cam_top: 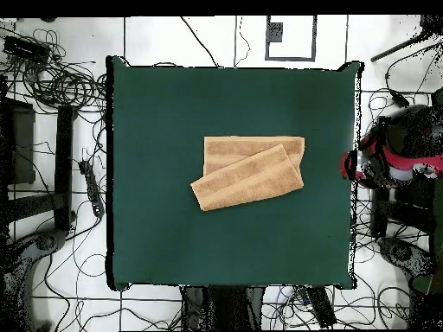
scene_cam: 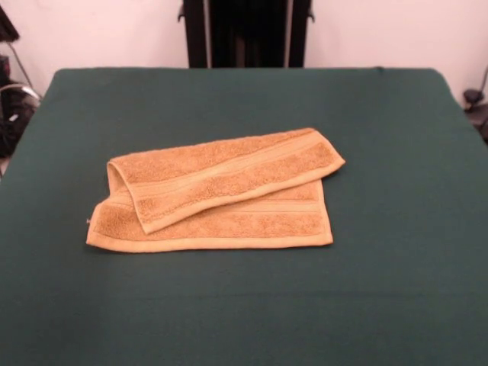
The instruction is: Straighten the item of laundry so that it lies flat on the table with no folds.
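Background first: logged a pale wall behind the black pedestal (scene_cam: 248, 34) in the front view, and tiled floor strewn with cables all round in the overhead view. Found the dark green table (scene_cam: 396, 137) filling most of both views, bare apart from one item. Spotted the red and black arm (cam_top: 394, 160) off the table's right edge in the overhead view, well apart from the cloth, not over the work area. Could not make out the gripper itself there, so could not tell how wide it stood or whether it had hold of anything; saw just the tip of it at the top left edge of the front view.

Placed the towel (scene_cam: 229, 221) near the middle of the table, resting fully on the green cloth, no edge hanging off. Found it doubled over: a lower layer lying flat and roughly square to the table, an upper flap (scene_cam: 229, 175) turned back over it at a slant, joined along the far edge in the front view and poking past the lower layer's edge at the right. Saw woven band stripes on both layers, and a tiny white speck at the near-left corner, possibly the tag — too small to be sure.

Judged the task not done: one big fold left, flap to be drawn off and spread, then any skew smoothed out.

Saw no containers anywhere on the table — nothing to report inside any.
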### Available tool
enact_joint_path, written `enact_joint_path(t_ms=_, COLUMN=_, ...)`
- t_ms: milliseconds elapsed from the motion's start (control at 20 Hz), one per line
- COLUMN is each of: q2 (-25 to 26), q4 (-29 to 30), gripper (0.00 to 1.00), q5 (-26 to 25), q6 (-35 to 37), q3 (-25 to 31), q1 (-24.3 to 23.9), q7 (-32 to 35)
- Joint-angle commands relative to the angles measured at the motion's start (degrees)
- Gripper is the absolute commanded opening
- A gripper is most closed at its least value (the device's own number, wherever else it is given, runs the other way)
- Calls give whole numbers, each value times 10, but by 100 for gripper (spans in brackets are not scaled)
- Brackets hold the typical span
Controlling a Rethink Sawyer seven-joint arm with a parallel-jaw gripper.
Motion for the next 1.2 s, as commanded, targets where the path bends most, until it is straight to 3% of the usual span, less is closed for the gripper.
enact_joint_path(t_ms=50, q2=66, q4=63, gripper=0, q5=78, q6=-91, q3=82, q1=46, q7=115)
enact_joint_path(t_ms=650, q2=120, q4=47, gripper=0, q5=185, q6=-149, q3=61, q1=79, q7=187)
enact_joint_path(t_ms=1200, q2=133, q4=41, gripper=0, q5=252, q6=-168, q3=38, q1=98, q7=193)
